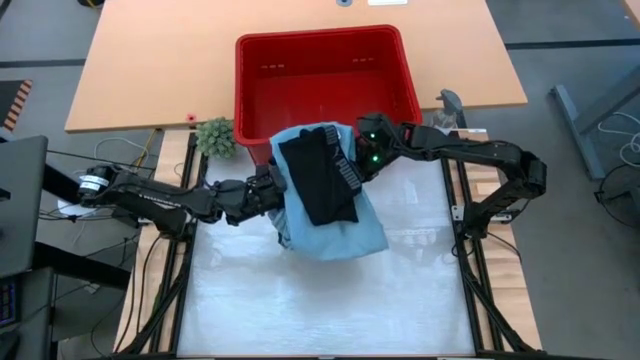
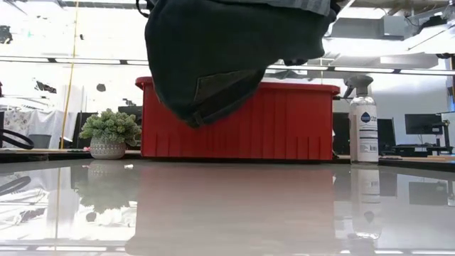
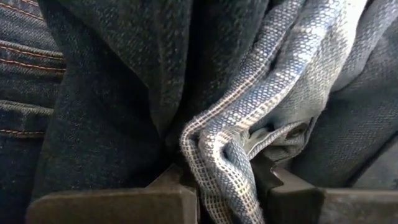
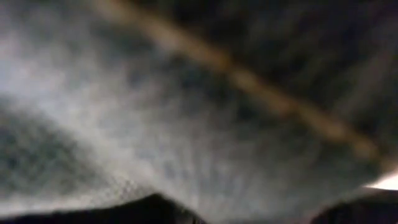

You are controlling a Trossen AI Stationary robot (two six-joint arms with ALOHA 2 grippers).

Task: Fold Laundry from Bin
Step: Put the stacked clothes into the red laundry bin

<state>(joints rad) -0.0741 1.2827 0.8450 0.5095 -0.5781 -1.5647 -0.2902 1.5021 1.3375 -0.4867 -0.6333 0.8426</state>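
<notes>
Your left pincer (image 1: 272, 190) is grasping the laundry (image 1: 330, 200) by its left edge, a pale denim fold pinched between its fingers (image 3: 168, 199). The bundle is hanging above the surface (image 1: 320, 300), just before the bin (image 1: 320, 70). Your right pincer (image 1: 366, 150) is grasping its right edge.

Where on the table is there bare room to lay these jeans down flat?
The white mat lies bare from the hanging denim to its near edge, bordered by the frame rails on both sides. It is crowded by the red bin, where the left pincer and right pincer hold the cloth up.
</notes>
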